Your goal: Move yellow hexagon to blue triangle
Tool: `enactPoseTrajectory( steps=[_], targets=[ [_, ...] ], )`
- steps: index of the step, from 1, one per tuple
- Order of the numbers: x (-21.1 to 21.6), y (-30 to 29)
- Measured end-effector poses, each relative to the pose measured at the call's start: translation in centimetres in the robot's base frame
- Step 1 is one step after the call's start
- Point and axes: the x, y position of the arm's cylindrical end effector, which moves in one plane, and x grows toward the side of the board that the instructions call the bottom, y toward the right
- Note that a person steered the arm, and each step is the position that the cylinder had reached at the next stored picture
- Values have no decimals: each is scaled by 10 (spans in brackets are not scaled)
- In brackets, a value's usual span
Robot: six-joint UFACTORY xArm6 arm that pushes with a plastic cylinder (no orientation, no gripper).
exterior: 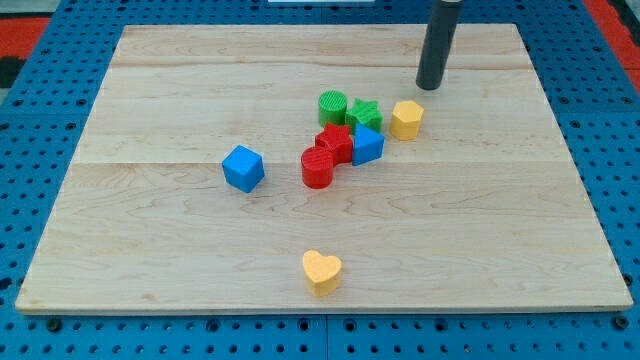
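Just above-right of the upright yellow hexagon [406,118] hovers my tip [429,86], fingerless.

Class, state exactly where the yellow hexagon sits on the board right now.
The yellow hexagon sits right of centre towards the view's top, just right of the green star and blue triangle, below-left of my tip.

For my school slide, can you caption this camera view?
My tip stands just above-right of the yellow hexagon, near the blue triangle.
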Motion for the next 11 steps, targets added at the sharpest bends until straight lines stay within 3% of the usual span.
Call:
enactPoseTrajectory(
  steps=[5, 8, 11],
  targets=[
    [65, -7],
    [31, -13],
    [68, -33]
  ],
)
